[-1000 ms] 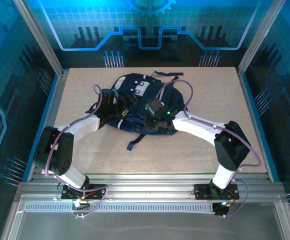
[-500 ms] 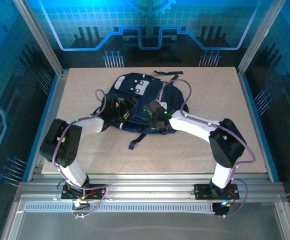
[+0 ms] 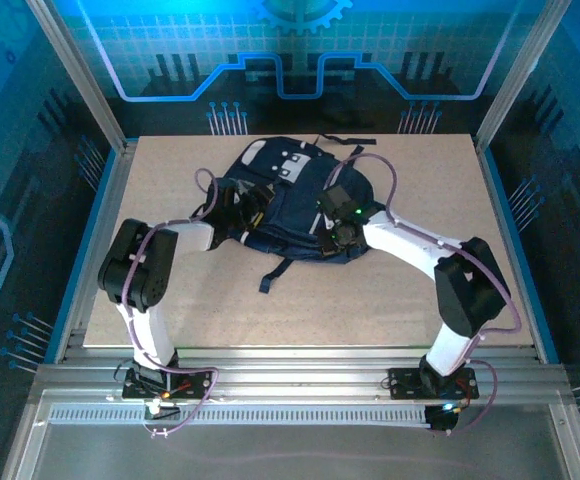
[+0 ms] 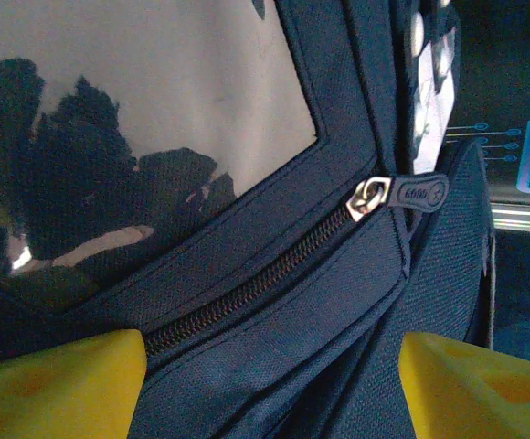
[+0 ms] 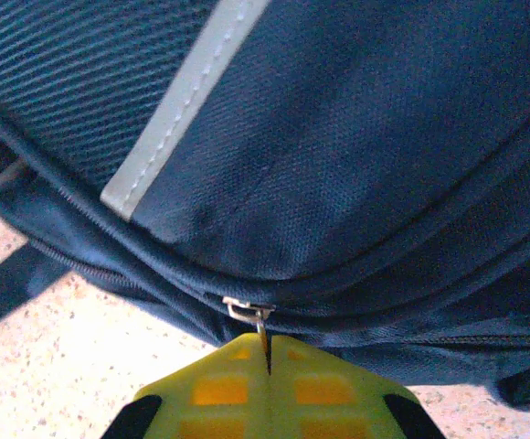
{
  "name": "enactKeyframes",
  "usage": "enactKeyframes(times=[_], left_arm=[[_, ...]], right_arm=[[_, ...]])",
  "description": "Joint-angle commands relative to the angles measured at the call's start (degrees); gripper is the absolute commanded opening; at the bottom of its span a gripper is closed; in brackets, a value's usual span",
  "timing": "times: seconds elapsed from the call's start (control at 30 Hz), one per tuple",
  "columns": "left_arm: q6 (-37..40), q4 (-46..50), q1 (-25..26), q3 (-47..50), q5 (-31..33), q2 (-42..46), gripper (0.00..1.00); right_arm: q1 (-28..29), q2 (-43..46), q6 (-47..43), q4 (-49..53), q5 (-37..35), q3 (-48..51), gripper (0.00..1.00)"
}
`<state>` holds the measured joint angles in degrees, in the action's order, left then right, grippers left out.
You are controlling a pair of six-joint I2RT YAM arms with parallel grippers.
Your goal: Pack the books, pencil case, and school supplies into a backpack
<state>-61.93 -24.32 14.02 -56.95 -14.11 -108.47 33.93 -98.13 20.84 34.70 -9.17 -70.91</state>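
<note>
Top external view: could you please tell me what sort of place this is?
Most likely a robot lab cell or demo booth: a speckled table fenced by aluminium posts, glowing blue circuit-pattern panels behind it, and two arms bolted to a metal rail.

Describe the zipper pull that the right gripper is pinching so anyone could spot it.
Find the navy backpack mid-table. At its near edge the right gripper is shut on a thin bare silver zipper pull. The other pull carries a dark tab.
</note>
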Motion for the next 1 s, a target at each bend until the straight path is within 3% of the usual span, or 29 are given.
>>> enactKeyframes(times=[0.0,0.2,0.33,0.47,0.6,0.73,0.83,0.97], left_arm=[[5.01,8.24,-2.02,-2.25,5.32,-6.21,0.75],[9.75,16.3,-2.57,-16.24,-0.86,-10.65,0.74],[14.53,26.89,-2.78,-21.19,-3.63,-7.11,0.75],[18.38,33.5,-2.77,-18.48,-2.8,1.85,0.78],[16.96,32.57,-2.68,-11.22,-2.29,10.64,0.81],[11.87,27.51,-1.83,-2.96,-2.32,16.7,0.82],[7.51,22.12,0.09,2.2,-1.6,18.45,0.82],[3.5,15.97,2.9,5.8,0.39,16.49,0.82]], right_arm=[[-1.04,2.1,-10.95,12.21,4.95,0.25,0.0],[0.35,1.02,-7.26,0.98,28.85,1.05,0.0],[1.49,-0.96,-1.28,-8.0,32.81,-0.18,0.0],[1.66,-3.67,0.35,-2.74,23.83,-6.04,0.0],[2.08,-3.16,3.55,4.1,12.65,-9.01,0.0],[2.77,-0.64,10.39,6.76,5.1,-7.92,0.32],[4.55,0.99,14.84,4.82,1.75,-5.88,0.38],[6.91,-0.87,18.88,3.36,-2.92,-6.61,0.38]])
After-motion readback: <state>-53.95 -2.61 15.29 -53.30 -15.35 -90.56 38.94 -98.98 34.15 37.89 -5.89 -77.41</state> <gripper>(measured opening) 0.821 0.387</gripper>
